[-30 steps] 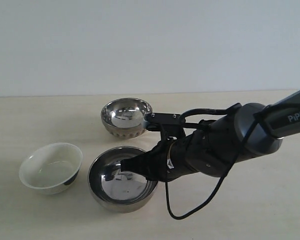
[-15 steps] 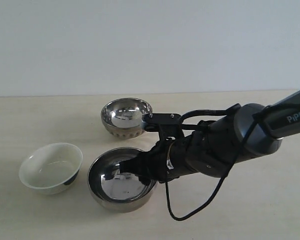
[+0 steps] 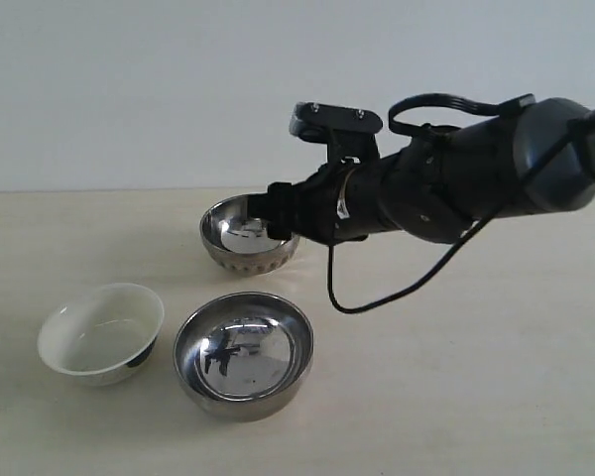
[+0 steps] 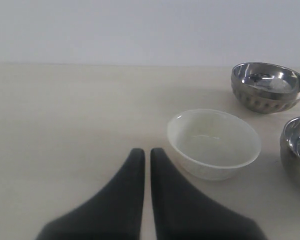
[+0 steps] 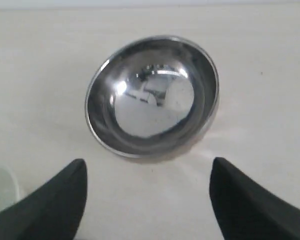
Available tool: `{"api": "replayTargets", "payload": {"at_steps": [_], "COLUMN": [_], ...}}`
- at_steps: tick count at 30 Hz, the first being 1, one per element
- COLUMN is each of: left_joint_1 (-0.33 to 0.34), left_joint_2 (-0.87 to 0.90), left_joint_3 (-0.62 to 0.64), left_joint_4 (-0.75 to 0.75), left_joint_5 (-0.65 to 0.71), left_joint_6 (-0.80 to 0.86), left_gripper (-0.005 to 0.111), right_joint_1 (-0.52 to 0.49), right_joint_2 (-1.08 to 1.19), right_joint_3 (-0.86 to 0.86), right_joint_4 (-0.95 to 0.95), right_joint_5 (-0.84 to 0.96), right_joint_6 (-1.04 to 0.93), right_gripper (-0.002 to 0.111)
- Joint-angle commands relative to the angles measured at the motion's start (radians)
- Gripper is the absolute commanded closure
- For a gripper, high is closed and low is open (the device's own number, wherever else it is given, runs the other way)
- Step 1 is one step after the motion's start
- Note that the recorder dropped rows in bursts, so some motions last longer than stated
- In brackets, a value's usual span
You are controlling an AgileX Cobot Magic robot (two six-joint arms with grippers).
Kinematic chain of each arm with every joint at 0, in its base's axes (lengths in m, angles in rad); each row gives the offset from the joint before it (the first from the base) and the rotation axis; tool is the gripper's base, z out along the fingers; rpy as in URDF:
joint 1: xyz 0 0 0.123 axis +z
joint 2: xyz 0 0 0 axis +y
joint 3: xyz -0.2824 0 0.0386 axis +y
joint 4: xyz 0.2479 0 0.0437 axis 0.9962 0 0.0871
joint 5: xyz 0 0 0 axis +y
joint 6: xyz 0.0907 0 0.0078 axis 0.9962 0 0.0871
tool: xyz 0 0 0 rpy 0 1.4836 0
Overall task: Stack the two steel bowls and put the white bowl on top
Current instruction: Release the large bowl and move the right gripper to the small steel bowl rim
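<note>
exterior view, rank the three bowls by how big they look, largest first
1. smooth steel bowl
2. white bowl, slightly smaller
3. ribbed steel bowl, though it is farther back and partly hidden, so its true size is unsure

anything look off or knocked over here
Nothing stands out. The ribbed steel bowl, the wider steel bowl and the white bowl all sit upright on the table, apart from each other and empty. No spill or visible dent. The right gripper is open, holding nothing.
</note>
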Motion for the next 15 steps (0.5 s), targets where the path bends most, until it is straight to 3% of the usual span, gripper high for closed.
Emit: {"api": "replayTargets", "payload": {"at_steps": [1,5,13,15], "left_joint_1": [-0.005,-0.005,-0.005,-0.005], "left_joint_2": [-0.003,-0.003,-0.003,-0.003], "left_joint_3": [0.003,0.003,0.003,0.003], "left_joint_4": [0.0,0.0,0.0,0.0], "left_joint_5": [-0.008,-0.008,-0.008,-0.008], "left_joint_6": [-0.005,-0.005,-0.005,-0.005], "left_gripper": [0.103,0.103,0.103,0.103], "right_joint_1": [-0.035,-0.061,-0.065,-0.067], "right_joint_2": [0.114,0.217,0.412,0.414], "right_joint_3": [-0.146,-0.263,-0.367,-0.367], "right_joint_4": [-0.004,-0.004,-0.002,-0.002], "right_joint_5": [0.045,0.132,0.047,0.042], "right_joint_6": [-0.007,-0.004,0.105,0.105], "right_gripper": [0.032,0.033,0.034,0.041]}}
